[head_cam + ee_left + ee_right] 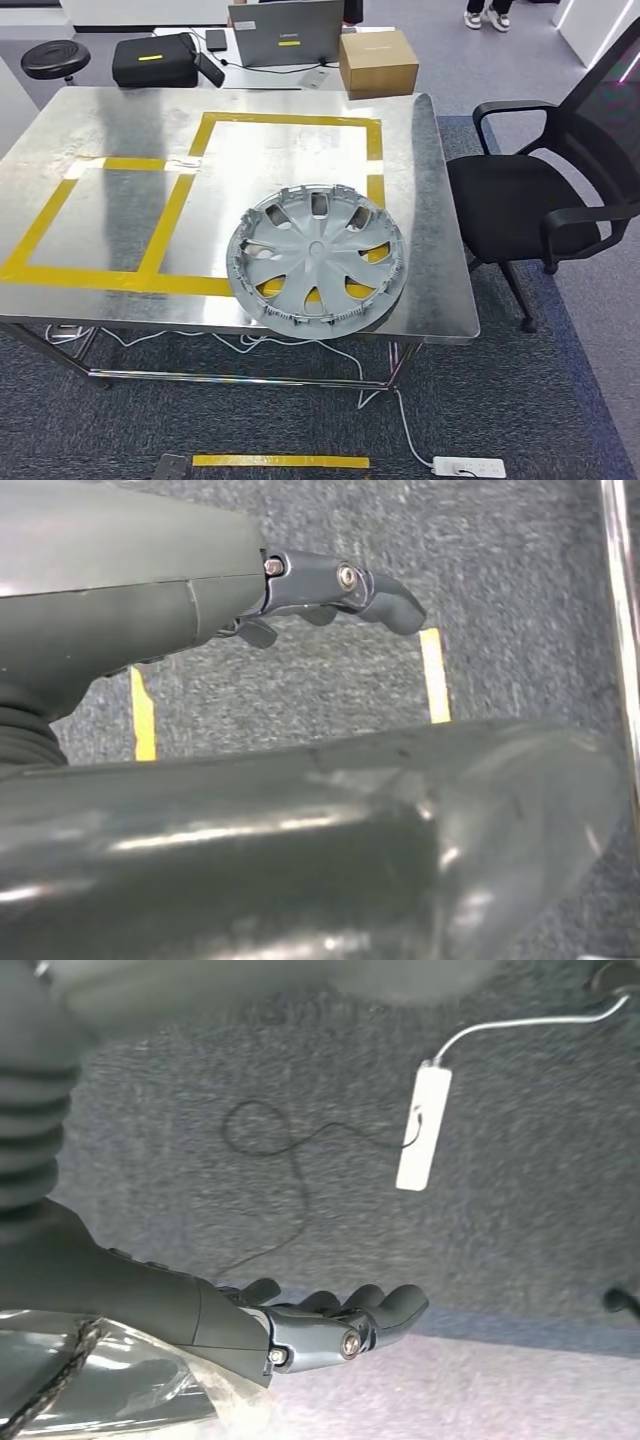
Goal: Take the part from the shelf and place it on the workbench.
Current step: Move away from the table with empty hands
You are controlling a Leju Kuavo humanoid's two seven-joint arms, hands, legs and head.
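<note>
The silver wheel cover [315, 257] lies flat on the metal worktop [90, 140], at the near right corner, with its near rim reaching right to the front edge. It sits across the yellow tape lines [170, 210] that mark out rectangles on the steel, and strips of yellow show through the openings between its spokes (the spokes fan out from a small centre hub).

Both arms hang low over the grey carpet [528, 1190]. The left hand [332, 590] holds nothing; its dark fingers [392, 605] stretch out almost straight above the carpet, where two short yellow tape marks [435, 675] lie. The right hand [332, 1325] has nothing in it either, its fingers [396, 1305] extended side by side and only slightly bent, over the carpet near a white power strip [424, 1128] and a thin black cable [264, 1145].

Behind the worktop stands a second desk with a grey laptop [287, 32], a cardboard box [377, 62] and a black case [155, 60]. A black office chair [543, 190] stands just off the worktop's right end, and a round black stool [55, 58] stands at the far left. White cables trail on the floor under the worktop.
</note>
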